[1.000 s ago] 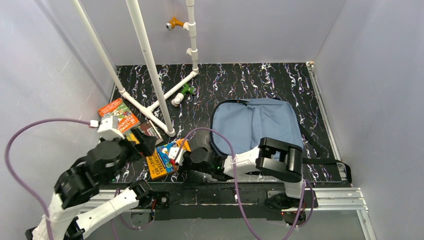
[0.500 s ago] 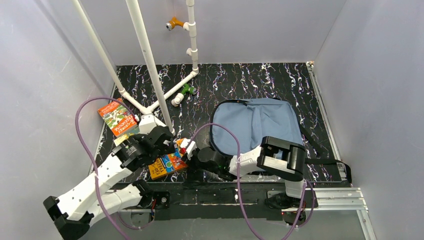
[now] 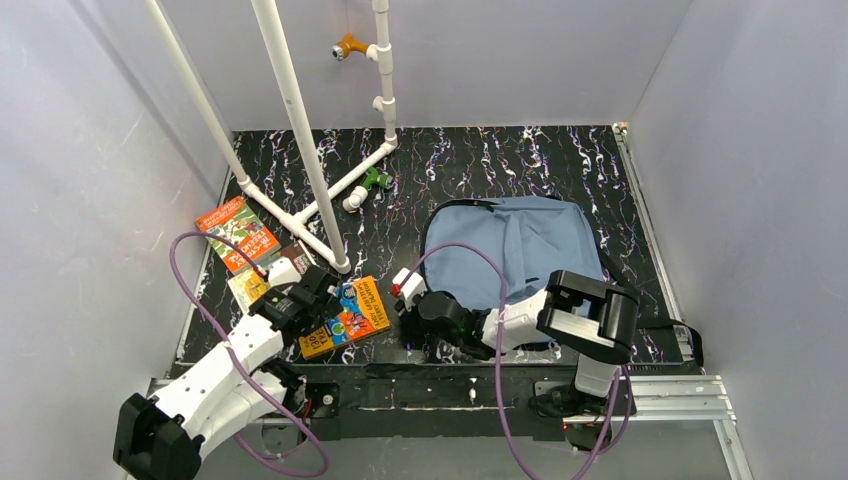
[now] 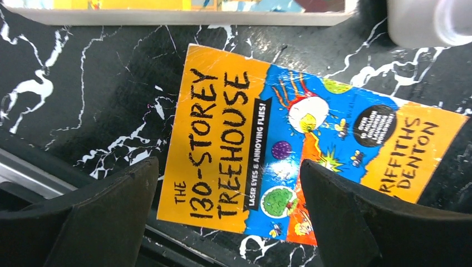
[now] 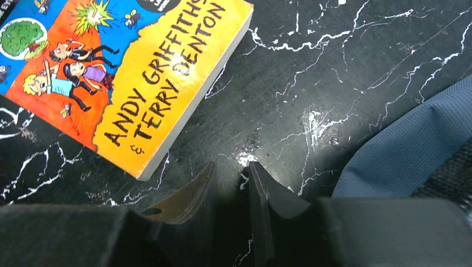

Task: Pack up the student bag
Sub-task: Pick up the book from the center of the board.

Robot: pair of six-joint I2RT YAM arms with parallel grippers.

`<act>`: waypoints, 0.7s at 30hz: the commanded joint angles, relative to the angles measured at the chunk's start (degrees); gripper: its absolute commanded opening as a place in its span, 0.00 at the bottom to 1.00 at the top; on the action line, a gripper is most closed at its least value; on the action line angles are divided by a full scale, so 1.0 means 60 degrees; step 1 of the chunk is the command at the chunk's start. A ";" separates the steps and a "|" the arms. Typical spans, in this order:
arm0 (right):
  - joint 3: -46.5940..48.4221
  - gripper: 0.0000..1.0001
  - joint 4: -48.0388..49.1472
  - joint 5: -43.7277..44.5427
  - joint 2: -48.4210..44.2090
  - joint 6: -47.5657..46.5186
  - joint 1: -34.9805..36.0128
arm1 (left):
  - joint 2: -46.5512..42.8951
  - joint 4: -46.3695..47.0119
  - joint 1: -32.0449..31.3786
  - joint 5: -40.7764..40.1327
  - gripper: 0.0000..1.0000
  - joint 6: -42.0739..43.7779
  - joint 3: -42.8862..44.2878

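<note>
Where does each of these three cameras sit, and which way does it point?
Top external: fixed high behind the robot, looking down at the table, student bag and orange book; left arm and right arm show.
Left wrist: on the left arm, facing down at the orange book; the open left hand frames it.
Right wrist: on the right arm, facing down at the table; the right hand shows, fingers slightly apart.
Shared: both wrist views catch the orange book.

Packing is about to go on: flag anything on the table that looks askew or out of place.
The Treehouse book lies skewed near the table's front, outside the bag. A green fitting lies loose by the white pipes. Nothing looks spilled.
</note>
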 commanded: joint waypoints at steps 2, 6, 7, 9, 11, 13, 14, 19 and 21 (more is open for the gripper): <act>0.0237 0.37 -0.0921 -0.0183 -0.1008 -0.0464 0.0007 | 0.0248 0.0868 0.0132 -0.0221 0.98 -0.0324 -0.0465; 0.0618 0.39 -0.1512 -0.0381 -0.1298 -0.0690 -0.0002 | 0.1286 0.0199 0.0132 -0.0770 0.98 -0.0892 -0.0119; 0.0632 0.40 -0.1526 -0.0419 -0.1369 -0.0690 -0.0004 | 0.1494 0.0173 0.0132 -0.0773 0.98 -0.1053 -0.0102; 0.0632 0.40 -0.1484 -0.0513 -0.1461 -0.0683 -0.0004 | 0.1710 0.0683 0.0132 -0.0574 0.98 -0.0932 -0.0248; 0.0742 0.40 -0.1605 -0.0664 -0.1504 -0.0690 -0.0004 | 0.1638 0.1598 0.0131 -0.0070 0.98 -0.0567 -0.0656; 0.0790 0.41 -0.1744 -0.0689 -0.1627 -0.0688 -0.0004 | 0.1284 0.2973 0.0157 0.0912 0.98 0.0034 -0.1161; 0.0740 0.41 -0.1702 -0.0672 -0.1707 -0.0688 -0.0004 | 0.1078 0.3752 0.0158 0.1435 0.98 0.0260 -0.1477; 0.0707 0.42 -0.1817 -0.0458 -0.2001 -0.0690 -0.0006 | 0.0745 0.5906 0.0146 0.3195 0.98 0.0025 -0.2480; 0.0731 0.43 -0.1815 -0.0398 -0.2083 -0.0681 -0.0019 | 0.1023 0.6291 0.0139 0.3767 0.98 0.0025 -0.2493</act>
